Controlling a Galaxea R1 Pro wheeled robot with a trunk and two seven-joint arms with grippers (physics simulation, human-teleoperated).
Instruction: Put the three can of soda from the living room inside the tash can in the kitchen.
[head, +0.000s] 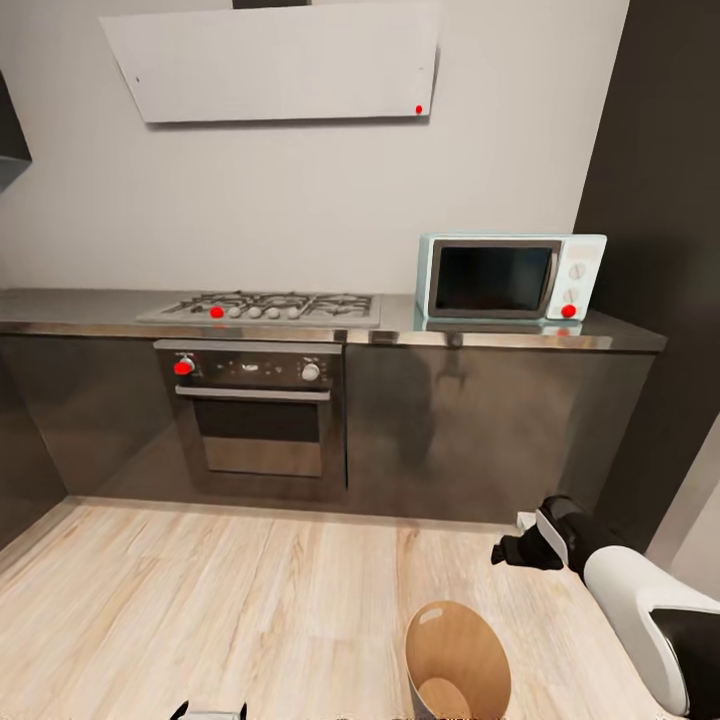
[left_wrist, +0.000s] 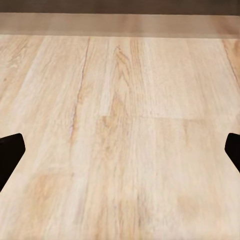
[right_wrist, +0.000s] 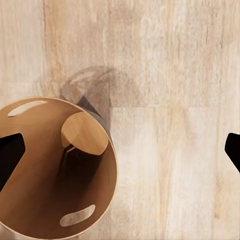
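The light grey cylindrical trash can (head: 457, 662) with a tan-brown inside stands upright on the light wood kitchen floor, in front of the dark cabinets. Seen from above in the right wrist view (right_wrist: 52, 170), oval handle slots pierce its rim and its round bottom shows bare.

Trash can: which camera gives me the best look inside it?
Right wrist view: it looks straight down into the tash can, showing its tan inside, bottom and both handle slots. Head view catches it cropped at the frame's lower edge.
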